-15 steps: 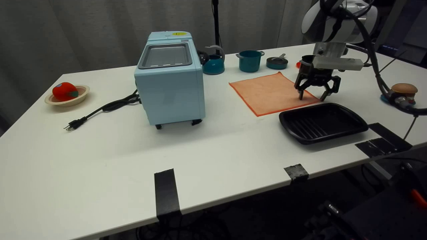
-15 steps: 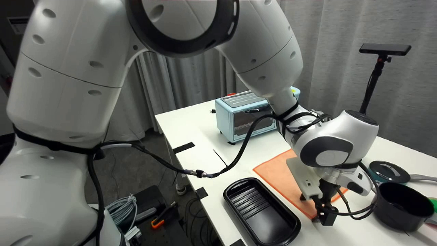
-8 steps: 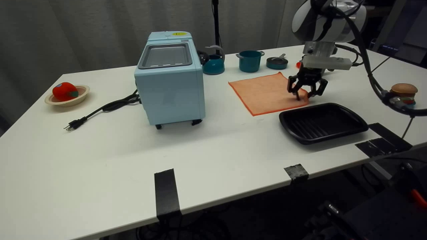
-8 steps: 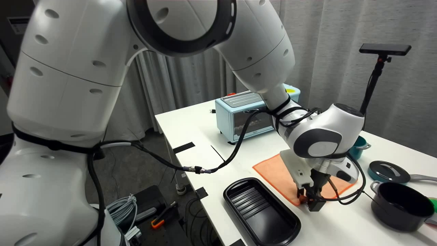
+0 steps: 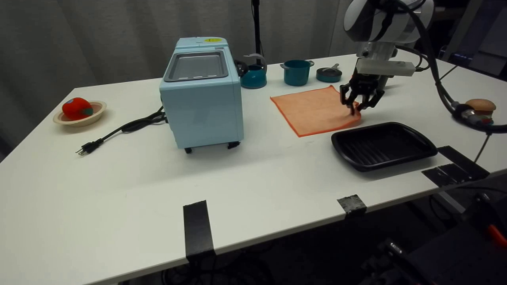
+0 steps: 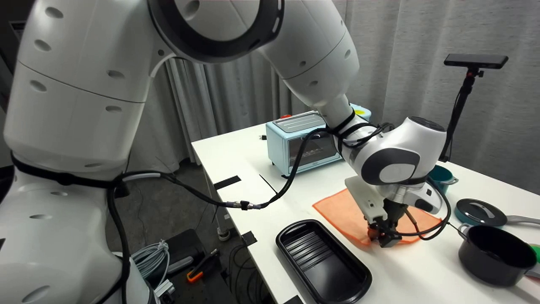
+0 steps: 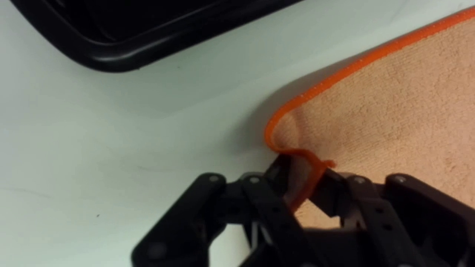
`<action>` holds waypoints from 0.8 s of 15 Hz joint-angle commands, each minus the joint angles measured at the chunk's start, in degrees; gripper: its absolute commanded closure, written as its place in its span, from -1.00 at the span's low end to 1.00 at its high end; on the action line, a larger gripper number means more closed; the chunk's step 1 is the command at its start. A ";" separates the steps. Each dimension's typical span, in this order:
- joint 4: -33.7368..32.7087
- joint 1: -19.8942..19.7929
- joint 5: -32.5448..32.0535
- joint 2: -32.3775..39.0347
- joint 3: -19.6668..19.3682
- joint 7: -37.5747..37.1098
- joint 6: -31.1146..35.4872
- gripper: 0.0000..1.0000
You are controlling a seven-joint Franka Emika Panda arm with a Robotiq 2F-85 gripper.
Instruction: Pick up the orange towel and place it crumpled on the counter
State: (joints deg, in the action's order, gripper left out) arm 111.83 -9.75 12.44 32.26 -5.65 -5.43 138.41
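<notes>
1. So the orange towel [image 5: 317, 111] was on the counter [image 5: 257, 198] right beside the black pan [image 5: 384, 146], not touching it. Most of it lay flat.
2. Jaws weren't spread: the gripper [image 7: 303, 181] had a fold of the towel's edge pinched, at one corner of the side facing the pan. Next to that pinch the edge curled up, with a shadow under it in the wrist view.
3. Handling-wise, my guess was super light, thin and floppy, zero stiffness. Nothing to break. The weave looked grippy rather than slick, so I didn't expect much slipping.
4. Corner was a decent place to grab imo, since the trim was probably the toughest bit. Only catch: the rest looked likely to dangle, and a low swing toward the pan could've dragged it over the rim.
5. For a crumpled finish, a deeper bite farther from the pan seemed better. With just the corner, lowering it straight down looked smartest.
</notes>
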 commanded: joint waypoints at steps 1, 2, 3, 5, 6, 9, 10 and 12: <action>0.85 0.45 -0.99 -3.67 -0.09 -0.49 -3.72 0.94; 0.33 0.39 -0.75 -4.14 0.04 -0.59 -5.19 0.94; -0.70 0.17 -0.69 -4.47 0.07 -0.40 -7.07 0.94; -2.52 0.39 -0.80 -5.24 -0.03 -0.98 -10.72 0.94; -4.30 0.32 -0.80 -5.39 -0.13 -1.14 -12.78 0.94; -8.69 0.78 -1.00 -6.00 -0.34 -2.42 -15.96 0.94; -10.42 0.82 -0.86 -5.98 -0.25 -2.72 -16.86 0.94; -13.53 0.84 -0.36 -5.80 -0.29 -4.04 -17.63 0.94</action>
State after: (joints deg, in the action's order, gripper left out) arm 103.01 -9.45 12.38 26.26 -5.52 -6.81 123.69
